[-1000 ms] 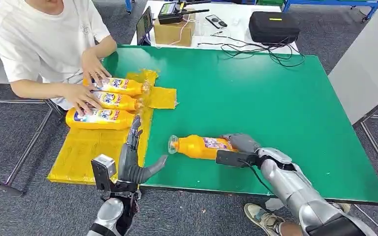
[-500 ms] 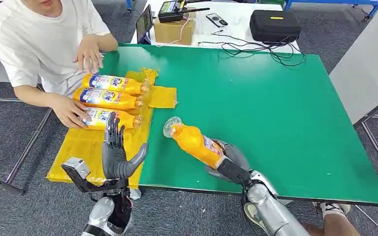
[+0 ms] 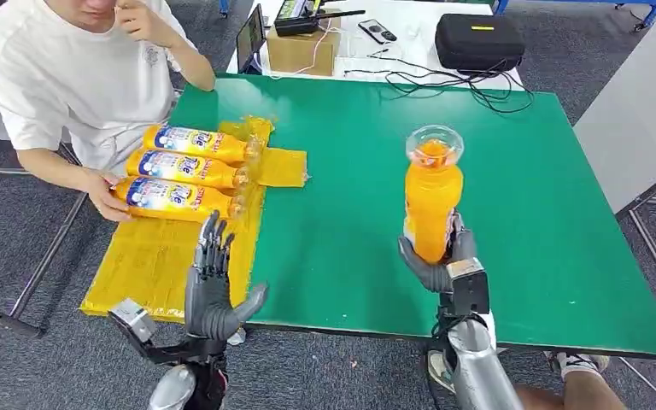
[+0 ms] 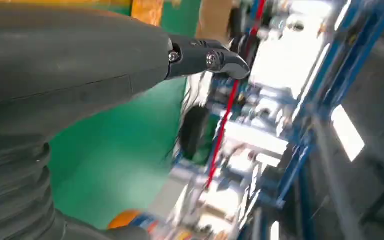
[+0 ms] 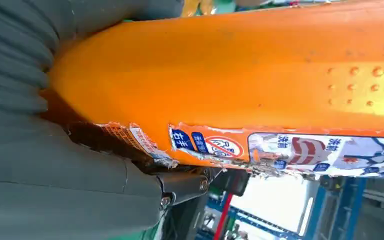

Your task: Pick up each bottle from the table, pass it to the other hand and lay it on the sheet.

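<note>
Our right hand point(image 3: 441, 260) is now holding the orange bottle point(image 3: 431, 201) upright above the green table point(image 3: 512, 188), lifted from lying. Our left hand point(image 3: 211, 286) is waiting open and empty beside the yellow sheet point(image 3: 149, 256), so the handover is coming next.

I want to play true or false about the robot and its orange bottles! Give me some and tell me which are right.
1. The right hand holds a bottle upright. True.
2. The left hand holds a bottle too. False: it is open and holds nothing.
3. Three bottles lie on the yellow sheet. True.
4. The table is red. False: it is green.
5. A person touches one of the lying bottles. True.
</note>
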### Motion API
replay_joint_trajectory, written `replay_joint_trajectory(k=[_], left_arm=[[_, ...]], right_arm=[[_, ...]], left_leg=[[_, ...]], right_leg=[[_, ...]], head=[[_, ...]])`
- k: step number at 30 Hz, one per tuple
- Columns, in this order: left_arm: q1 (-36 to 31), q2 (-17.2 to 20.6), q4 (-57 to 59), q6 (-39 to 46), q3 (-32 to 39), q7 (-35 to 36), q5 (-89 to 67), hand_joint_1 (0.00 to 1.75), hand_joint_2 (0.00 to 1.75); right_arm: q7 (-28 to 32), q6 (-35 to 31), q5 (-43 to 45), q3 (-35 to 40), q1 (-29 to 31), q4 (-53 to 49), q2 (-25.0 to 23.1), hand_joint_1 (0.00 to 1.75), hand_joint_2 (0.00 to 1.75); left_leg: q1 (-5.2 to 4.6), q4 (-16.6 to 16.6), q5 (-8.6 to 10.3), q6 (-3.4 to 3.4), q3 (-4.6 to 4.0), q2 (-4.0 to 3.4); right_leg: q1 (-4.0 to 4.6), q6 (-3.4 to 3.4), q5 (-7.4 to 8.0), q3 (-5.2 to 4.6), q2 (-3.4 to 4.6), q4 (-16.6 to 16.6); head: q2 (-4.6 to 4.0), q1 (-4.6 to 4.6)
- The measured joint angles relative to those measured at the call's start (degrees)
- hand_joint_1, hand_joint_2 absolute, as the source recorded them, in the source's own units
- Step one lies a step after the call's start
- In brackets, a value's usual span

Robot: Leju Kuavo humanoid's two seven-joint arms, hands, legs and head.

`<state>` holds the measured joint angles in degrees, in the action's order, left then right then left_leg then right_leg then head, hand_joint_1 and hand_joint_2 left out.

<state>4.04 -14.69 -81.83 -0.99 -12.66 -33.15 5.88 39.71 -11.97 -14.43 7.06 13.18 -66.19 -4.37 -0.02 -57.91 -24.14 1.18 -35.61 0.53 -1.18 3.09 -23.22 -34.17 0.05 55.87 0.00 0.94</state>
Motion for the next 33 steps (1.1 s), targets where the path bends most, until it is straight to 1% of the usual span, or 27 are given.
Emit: replay_joint_trajectory(k=[3, 7, 12, 15, 18, 22, 27, 33], left_arm=[[0.0, 0.0, 2.1, -1.2, -2.2, 0.5, -0.5, 0.00, 1.75], [-0.4, 0.0, 4.9, -0.2, -5.7, -1.4, -3.2, 0.00, 1.75], [-0.8, 0.0, 6.4, 0.3, -7.8, -1.7, -3.6, 0.00, 1.75], [-0.9, 0.1, 6.8, 0.3, -8.3, -1.7, -3.8, 0.00, 1.75], [-1.4, 0.1, 7.2, -0.8, -8.8, -0.8, -3.8, 0.00, 1.75], [-2.3, 0.0, 7.1, -1.6, -9.0, 0.1, -2.1, 0.00, 1.75], [-2.7, -0.1, 5.5, -2.7, -8.8, 0.9, 1.3, 0.00, 1.75], [-2.3, -0.1, 4.2, -1.5, -7.8, -0.1, 2.0, 0.00, 1.75]], right_arm=[[-0.1, 1.8, -2.3, 0.4, -0.7, -1.7, -0.8, 1.75, 1.75], [-0.7, 2.2, -7.5, 4.0, -0.9, -2.1, -1.6, 1.75, 1.75], [-0.7, 1.7, -8.4, 7.0, -1.0, -2.1, -2.3, 1.75, 1.75], [-0.7, 1.6, -8.7, 7.7, -1.0, -2.1, -2.3, 1.75, 1.75], [-0.6, 2.0, -11.7, 9.4, -1.0, -2.0, -2.3, 1.75, 1.75], [-0.1, 1.4, -13.7, 14.5, -2.0, -1.7, -4.2, 1.75, 1.75], [-1.2, 1.4, -13.8, 21.8, -2.4, 0.1, -6.0, 1.75, 1.75], [-2.1, 1.7, -13.5, 25.4, -1.8, 1.9, -6.4, 1.75, 1.75]], left_leg=[[0.00, 0.0, 0.00, 0.00, 0.00, 0.00], [0.01, 0.0, 0.01, 0.00, 0.00, -0.01], [0.02, 0.0, 0.02, -0.01, 0.00, 0.02], [0.01, 0.0, 0.01, -0.01, -0.01, 0.00], [0.01, 0.0, 0.01, 0.00, -0.03, 0.02], [0.06, 0.0, 0.01, -0.01, -0.02, -0.04], [0.14, 0.0, 0.02, -0.03, -0.03, -0.02], [0.11, 0.0, 0.02, -0.02, -0.03, -0.04]], right_leg=[[0.00, 0.00, 0.01, 0.00, 0.00, 0.0], [0.01, 0.00, 0.01, 0.00, 0.00, 0.0], [0.01, 0.00, 0.00, 0.00, 0.00, 0.0], [0.00, 0.00, 0.01, -0.01, 0.00, 0.0], [0.00, 0.00, 0.00, 0.00, 0.00, 0.0], [0.05, -0.01, 0.00, -0.05, 0.01, 0.0], [0.14, -0.06, -0.03, -0.05, 0.01, 0.0], [0.09, -0.08, -0.03, -0.05, 0.01, 0.0]], head=[[0.00, 0.02], [0.00, 0.00], [0.00, 0.02], [0.00, 0.02], [0.00, 0.00], [0.00, 0.02], [0.00, 0.02], [0.00, 0.00]])
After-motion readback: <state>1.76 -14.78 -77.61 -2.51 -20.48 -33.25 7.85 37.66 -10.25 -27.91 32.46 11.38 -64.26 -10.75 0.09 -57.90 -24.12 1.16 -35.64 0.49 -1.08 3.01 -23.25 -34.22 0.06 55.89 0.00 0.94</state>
